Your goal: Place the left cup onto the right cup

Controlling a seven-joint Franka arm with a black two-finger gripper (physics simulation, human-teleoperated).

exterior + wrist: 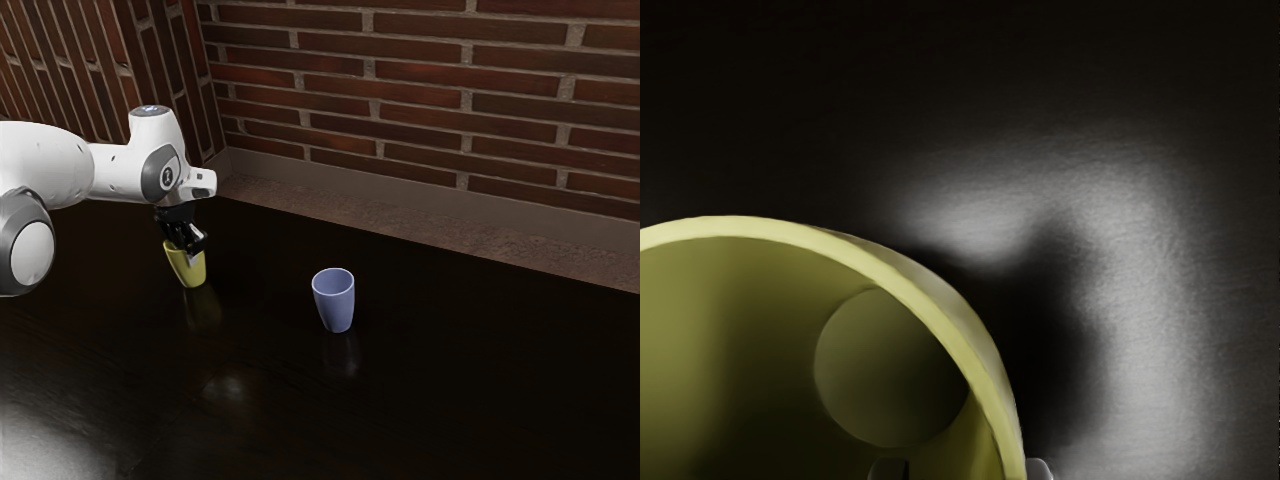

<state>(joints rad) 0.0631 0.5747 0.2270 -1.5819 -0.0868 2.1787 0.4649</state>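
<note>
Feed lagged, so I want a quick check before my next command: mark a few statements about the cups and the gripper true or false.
1. The gripper is at the rim of the yellow cup. True.
2. The blue cup lies on its side. False: it stands upright, mouth up, on the dark table.
3. The yellow cup already sits on the blue cup. False: the two are apart, the yellow cup toward the exterior view's left.
4. The yellow cup is empty inside. True: the wrist view shows its bare bottom.
</note>
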